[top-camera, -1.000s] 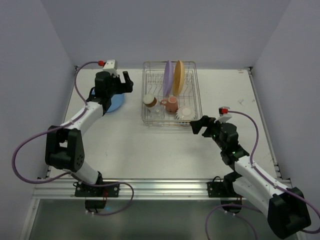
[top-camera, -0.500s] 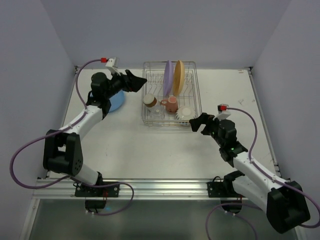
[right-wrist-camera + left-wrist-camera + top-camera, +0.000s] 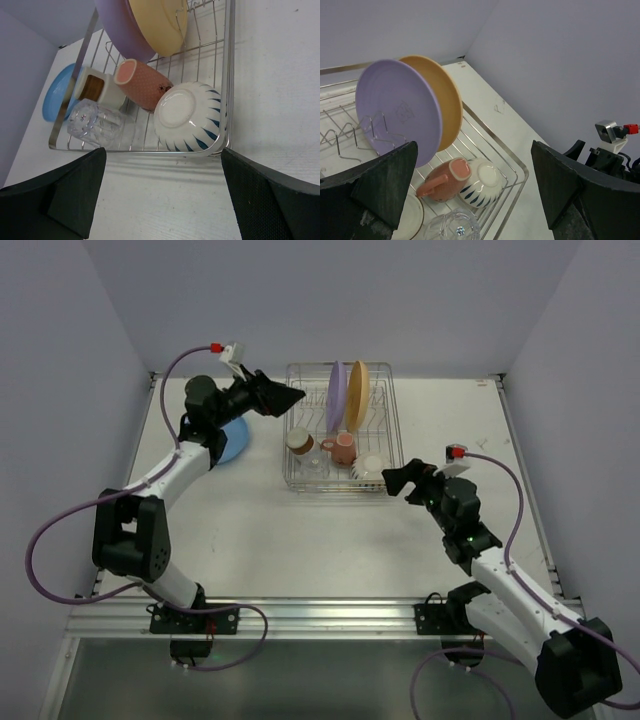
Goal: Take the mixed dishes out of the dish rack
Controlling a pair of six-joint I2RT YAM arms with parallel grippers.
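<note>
The dish rack (image 3: 313, 405) holds a purple plate (image 3: 337, 395) and a yellow plate (image 3: 358, 392) upright in its prongs. It also holds a brown cup (image 3: 299, 441), a pink mug (image 3: 343, 447), a white bowl (image 3: 372, 464) and a glass (image 3: 311, 466). A blue plate (image 3: 236, 440) lies on the table (image 3: 300, 540) to the rack's left. The left gripper (image 3: 289, 399) and the right gripper (image 3: 401, 480) both gape wide, holding nothing.
</note>
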